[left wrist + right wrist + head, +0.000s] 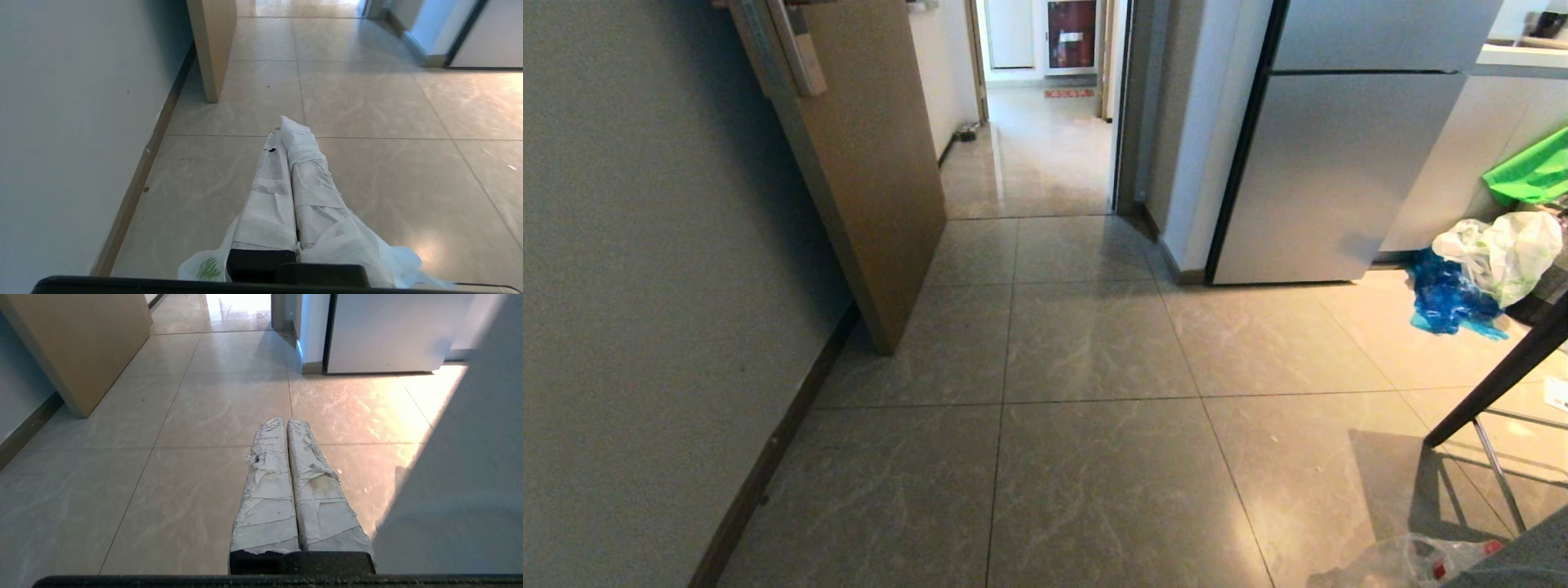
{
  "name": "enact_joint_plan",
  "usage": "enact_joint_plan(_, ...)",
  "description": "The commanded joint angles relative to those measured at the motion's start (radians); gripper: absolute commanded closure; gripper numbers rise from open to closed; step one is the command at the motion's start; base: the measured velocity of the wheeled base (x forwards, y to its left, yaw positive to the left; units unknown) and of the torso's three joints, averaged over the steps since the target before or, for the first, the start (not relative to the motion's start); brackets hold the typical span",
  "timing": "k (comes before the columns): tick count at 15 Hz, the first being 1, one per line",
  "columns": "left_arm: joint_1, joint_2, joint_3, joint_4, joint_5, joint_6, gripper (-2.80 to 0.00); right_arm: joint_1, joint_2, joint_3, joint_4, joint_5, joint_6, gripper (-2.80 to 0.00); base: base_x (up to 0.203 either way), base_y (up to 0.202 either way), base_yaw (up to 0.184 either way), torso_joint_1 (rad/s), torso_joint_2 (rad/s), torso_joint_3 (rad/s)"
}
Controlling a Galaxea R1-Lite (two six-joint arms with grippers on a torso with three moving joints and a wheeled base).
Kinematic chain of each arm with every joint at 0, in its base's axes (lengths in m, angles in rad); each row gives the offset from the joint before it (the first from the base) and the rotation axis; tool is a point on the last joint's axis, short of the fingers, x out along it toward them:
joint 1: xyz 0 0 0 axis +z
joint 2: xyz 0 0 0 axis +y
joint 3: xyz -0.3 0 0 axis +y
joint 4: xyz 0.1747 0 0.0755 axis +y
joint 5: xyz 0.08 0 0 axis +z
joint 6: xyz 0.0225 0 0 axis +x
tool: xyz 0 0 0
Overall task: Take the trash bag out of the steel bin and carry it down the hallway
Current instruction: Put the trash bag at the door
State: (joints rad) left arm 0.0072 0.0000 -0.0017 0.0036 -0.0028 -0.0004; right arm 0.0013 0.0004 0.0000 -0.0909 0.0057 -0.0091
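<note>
In the left wrist view my left gripper (286, 127) has its white-taped fingers pressed together, shut on the trash bag (369, 251). The thin white film hangs out on both sides of the fingers near their base, with green print (207, 268) showing on one side. My right gripper (286, 422) is shut too, its worn taped fingers touching with nothing between them, held low over the tiles. Neither arm shows in the head view. The hallway (1039, 155) runs on ahead through the open doorway, its tiles glossy. The steel bin is out of view.
An open wooden door (870, 171) juts from the left wall (645, 286). A steel fridge (1339, 171) stands right of the doorway. At the far right lie a blue bag (1450, 300), another white-green bag (1507, 253), a black chair leg (1507, 377) and clear plastic (1413, 559).
</note>
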Motion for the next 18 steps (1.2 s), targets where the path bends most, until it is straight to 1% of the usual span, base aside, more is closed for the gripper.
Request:
enact_joint_plan(1,-0.001,0.002,0.0,-0.001,0.0,-0.001,0.0,0.0,0.0,0.037,-0.001,0.0,0.0,0.0,0.195,0.0,0.0,0.002,0.0,0.002)
enact_joint_plan(18,0.0,0.002,0.0,-0.001,0.0,-0.001,0.0,0.0,0.0,0.037,-0.001,0.0,0.0,0.0,0.193,0.0,0.001,0.002,0.0,0.001)
